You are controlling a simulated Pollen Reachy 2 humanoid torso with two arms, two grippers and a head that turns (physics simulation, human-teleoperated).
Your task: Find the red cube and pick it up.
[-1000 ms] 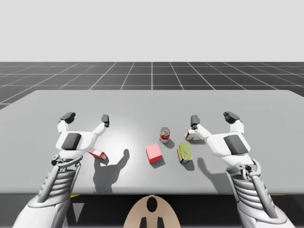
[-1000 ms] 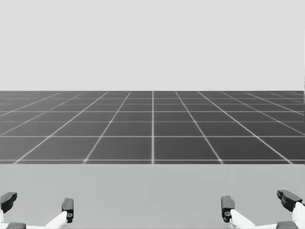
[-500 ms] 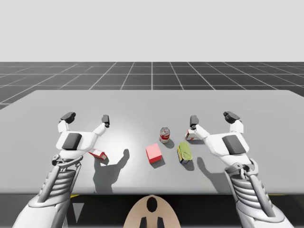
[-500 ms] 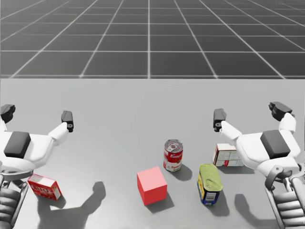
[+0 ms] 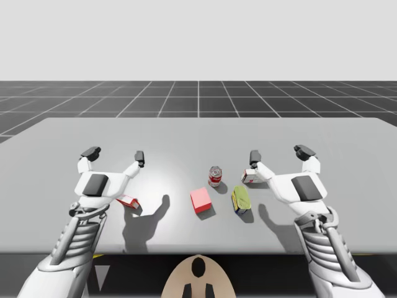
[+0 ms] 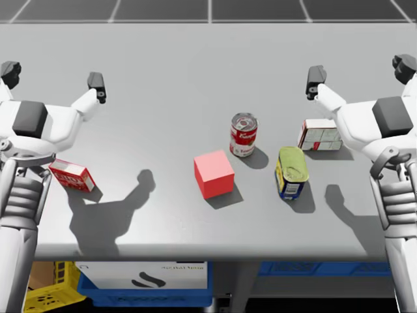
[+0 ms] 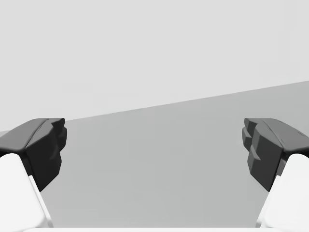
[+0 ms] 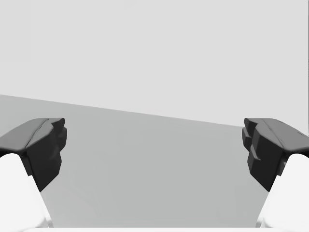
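The red cube (image 6: 214, 174) (image 5: 200, 200) sits on the grey table near its front edge, about midway between my two arms. My left gripper (image 6: 54, 72) (image 5: 115, 155) hovers open over the table's left part, well to the left of the cube. My right gripper (image 6: 360, 70) (image 5: 279, 154) hovers open on the right, beyond the cans. In both wrist views the dark fingers (image 7: 46, 147) (image 8: 46, 147) stand wide apart with nothing between them.
A red and white can (image 6: 243, 134) stands upright just behind the cube. A yellow-green-topped can (image 6: 291, 171) stands upright to the cube's right. A white and red box (image 6: 320, 135) lies under my right arm, a small red box (image 6: 71, 175) under my left.
My head has turned down, from the horizon to the tabletop and its front edge. Both arms have stayed nearly still, grippers open.
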